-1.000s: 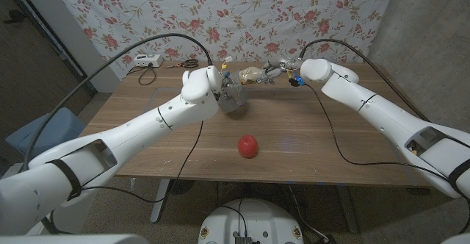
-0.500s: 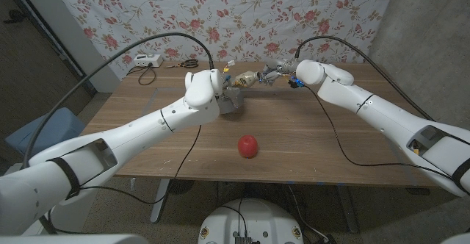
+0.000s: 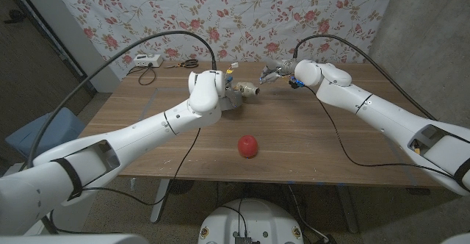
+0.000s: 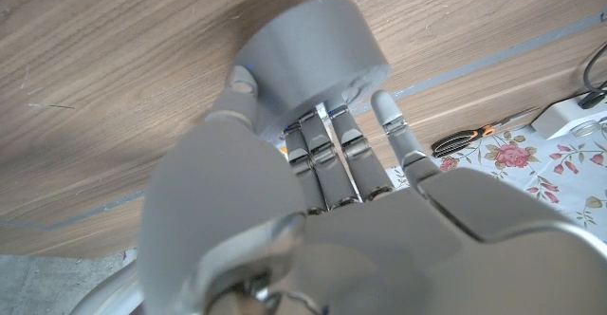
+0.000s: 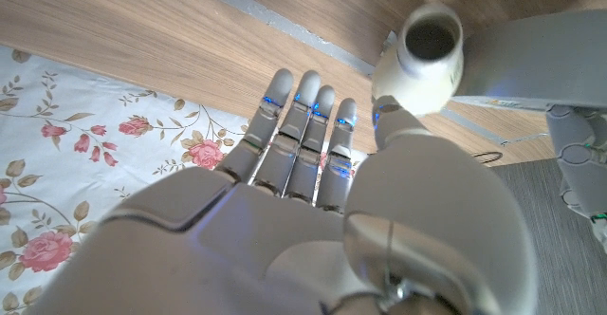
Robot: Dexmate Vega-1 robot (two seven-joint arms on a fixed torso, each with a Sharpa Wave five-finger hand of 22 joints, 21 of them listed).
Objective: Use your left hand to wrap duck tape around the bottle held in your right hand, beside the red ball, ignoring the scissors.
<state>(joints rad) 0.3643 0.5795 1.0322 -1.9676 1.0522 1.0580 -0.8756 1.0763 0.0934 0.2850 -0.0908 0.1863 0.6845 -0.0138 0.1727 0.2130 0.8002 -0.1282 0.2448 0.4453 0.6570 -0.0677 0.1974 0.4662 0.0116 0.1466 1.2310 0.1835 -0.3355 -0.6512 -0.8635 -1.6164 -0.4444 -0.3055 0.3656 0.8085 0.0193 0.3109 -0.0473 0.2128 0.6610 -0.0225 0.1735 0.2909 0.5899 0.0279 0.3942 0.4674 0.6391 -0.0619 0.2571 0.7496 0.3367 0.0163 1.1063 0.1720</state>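
The bottle (image 3: 248, 90) lies on its side at about twelve o'clock from the red ball (image 3: 248, 145), toward the far half of the bench (image 3: 308, 137), a pale, rounded thing whose open dark mouth (image 5: 431, 40) faces the right wrist camera. It sits against the left hand (image 3: 229, 90), which reaches in from seven o'clock on a long white arm; in the left wrist view that hand's fingers (image 4: 327, 154) press along the side of a grey roll of duck tape (image 4: 308, 54), gripping it above the bench top. The same hand does not also grip the bottle. The right hand (image 3: 277, 70) hangs at about two o'clock from the bottle, a little apart from it, its arm coming in from four o'clock; in the right wrist view its fingers (image 5: 303, 130) are stretched out side by side with nothing between them, the bottle mouth just beyond the thumb. Scissors (image 3: 189, 65) lie at the far edge, near eleven o'clock, beside a white power strip (image 3: 146, 60).
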